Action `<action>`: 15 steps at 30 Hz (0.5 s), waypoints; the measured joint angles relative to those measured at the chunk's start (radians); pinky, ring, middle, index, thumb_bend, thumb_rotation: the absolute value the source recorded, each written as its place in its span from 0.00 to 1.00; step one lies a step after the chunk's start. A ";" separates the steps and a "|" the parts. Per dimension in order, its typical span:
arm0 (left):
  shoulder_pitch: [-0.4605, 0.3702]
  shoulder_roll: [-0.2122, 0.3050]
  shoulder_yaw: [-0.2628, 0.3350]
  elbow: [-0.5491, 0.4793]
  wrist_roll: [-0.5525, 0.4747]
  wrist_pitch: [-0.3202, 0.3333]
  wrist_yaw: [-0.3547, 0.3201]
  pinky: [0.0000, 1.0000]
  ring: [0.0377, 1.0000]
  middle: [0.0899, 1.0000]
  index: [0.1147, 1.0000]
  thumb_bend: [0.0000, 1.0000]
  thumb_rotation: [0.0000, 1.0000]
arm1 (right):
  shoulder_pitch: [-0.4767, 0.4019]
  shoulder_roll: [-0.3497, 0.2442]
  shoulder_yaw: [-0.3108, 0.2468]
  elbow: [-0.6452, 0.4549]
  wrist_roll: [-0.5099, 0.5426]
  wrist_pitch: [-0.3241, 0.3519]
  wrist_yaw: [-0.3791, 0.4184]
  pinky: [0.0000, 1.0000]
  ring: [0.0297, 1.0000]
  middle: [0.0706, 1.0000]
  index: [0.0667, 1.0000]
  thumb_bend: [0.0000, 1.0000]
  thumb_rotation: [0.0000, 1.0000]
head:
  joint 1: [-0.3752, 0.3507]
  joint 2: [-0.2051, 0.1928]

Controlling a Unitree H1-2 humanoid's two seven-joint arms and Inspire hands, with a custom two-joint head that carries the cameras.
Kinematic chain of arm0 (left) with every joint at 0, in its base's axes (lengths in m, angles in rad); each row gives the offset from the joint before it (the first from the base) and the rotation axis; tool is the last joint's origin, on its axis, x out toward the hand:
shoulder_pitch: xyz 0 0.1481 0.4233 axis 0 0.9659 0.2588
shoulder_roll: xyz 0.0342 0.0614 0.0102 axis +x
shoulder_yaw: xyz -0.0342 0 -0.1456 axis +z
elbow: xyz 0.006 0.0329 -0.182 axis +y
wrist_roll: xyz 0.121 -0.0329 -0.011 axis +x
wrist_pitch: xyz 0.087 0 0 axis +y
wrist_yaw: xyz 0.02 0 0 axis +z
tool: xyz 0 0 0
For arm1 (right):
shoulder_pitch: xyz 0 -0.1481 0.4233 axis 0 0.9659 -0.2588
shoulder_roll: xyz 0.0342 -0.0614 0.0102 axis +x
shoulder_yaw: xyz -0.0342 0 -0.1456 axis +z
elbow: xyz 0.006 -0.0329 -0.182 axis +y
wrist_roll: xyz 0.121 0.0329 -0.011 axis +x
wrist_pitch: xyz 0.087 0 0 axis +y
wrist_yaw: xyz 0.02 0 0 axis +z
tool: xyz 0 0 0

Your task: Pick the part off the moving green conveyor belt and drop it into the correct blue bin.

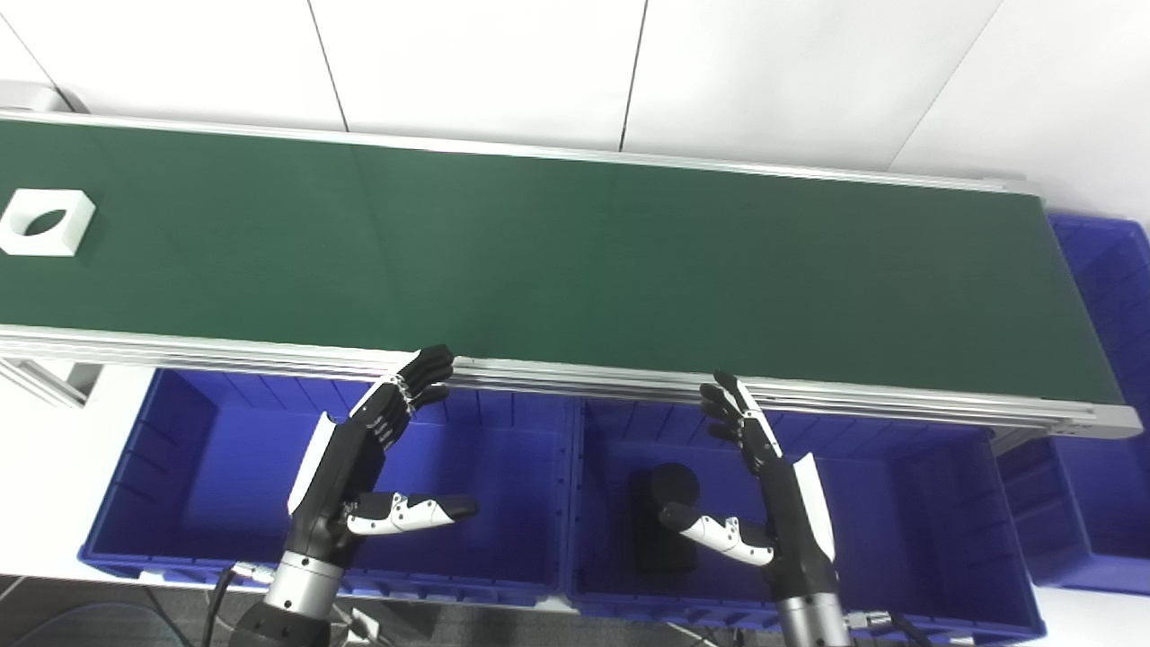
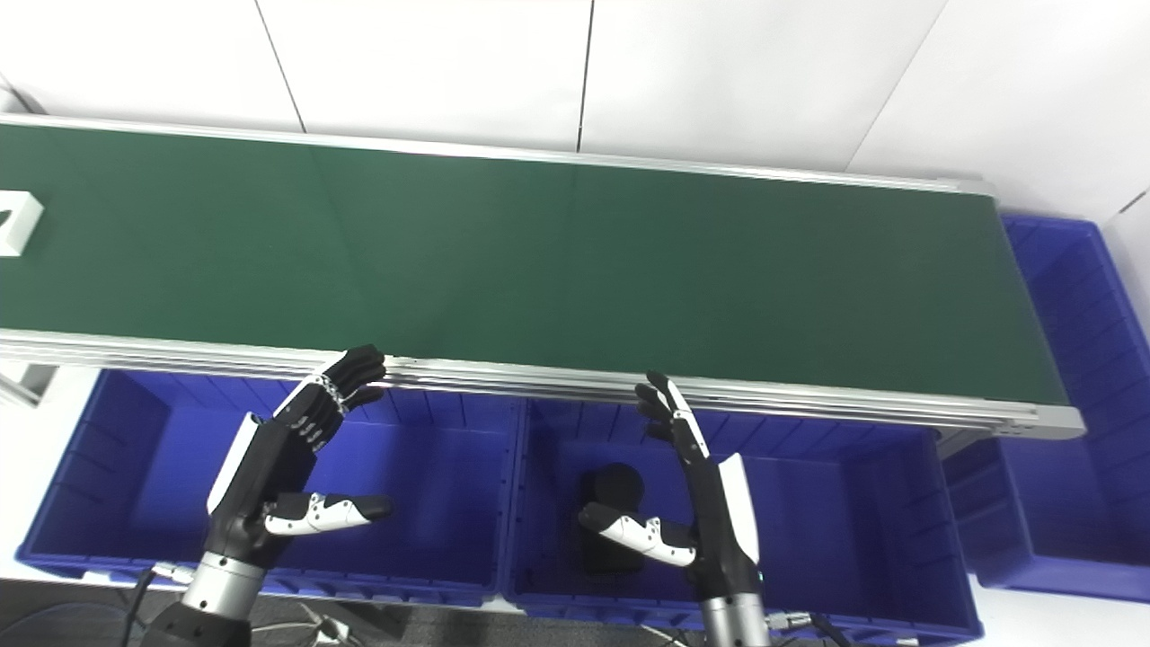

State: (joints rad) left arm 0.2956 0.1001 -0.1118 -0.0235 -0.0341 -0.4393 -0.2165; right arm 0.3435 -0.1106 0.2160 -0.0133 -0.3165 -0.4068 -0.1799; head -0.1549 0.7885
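A white square part (image 1: 43,222) with a leaf-shaped hole lies on the green conveyor belt (image 1: 557,261) at its far left; in the right eye view it is cut off by the picture's left edge (image 2: 16,225). My left hand (image 1: 377,458) is open and empty, held above the left blue bin (image 1: 135,467), fingers reaching the belt's near rail. My right hand (image 1: 764,485) is open and empty above the middle blue bin (image 1: 907,503). A black cylindrical part (image 1: 665,521) lies in the middle bin, next to my right thumb.
A third blue bin (image 1: 1101,404) stands at the belt's right end. The aluminium rail (image 1: 629,377) runs along the belt's near edge above the bins. A white wall is behind the belt.
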 measured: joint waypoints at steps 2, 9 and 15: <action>0.001 0.000 0.000 0.000 0.000 0.000 0.000 0.83 0.86 0.86 0.84 0.87 0.29 | 0.000 0.000 0.000 0.000 -0.004 0.000 -0.006 0.78 0.84 0.87 0.93 0.97 0.62 | 0.000 0.000; 0.002 0.001 0.000 0.000 0.001 0.000 0.000 0.82 0.86 0.86 0.84 0.87 0.28 | 0.000 0.000 0.003 0.000 -0.013 0.000 -0.019 0.77 0.83 0.87 0.93 0.96 0.61 | 0.041 -0.011; 0.002 -0.003 -0.021 0.000 0.025 0.000 0.003 0.78 0.82 0.83 0.82 0.87 0.28 | 0.002 -0.019 0.009 0.002 0.009 0.000 -0.022 0.79 0.83 0.86 0.94 0.93 0.59 | 0.241 -0.075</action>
State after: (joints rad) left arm 0.2981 0.0975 -0.1323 -0.0235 -0.0089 -0.4393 -0.2137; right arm 0.3453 -0.1298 0.2254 -0.0111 -0.3073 -0.4069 -0.2021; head 0.0858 0.7133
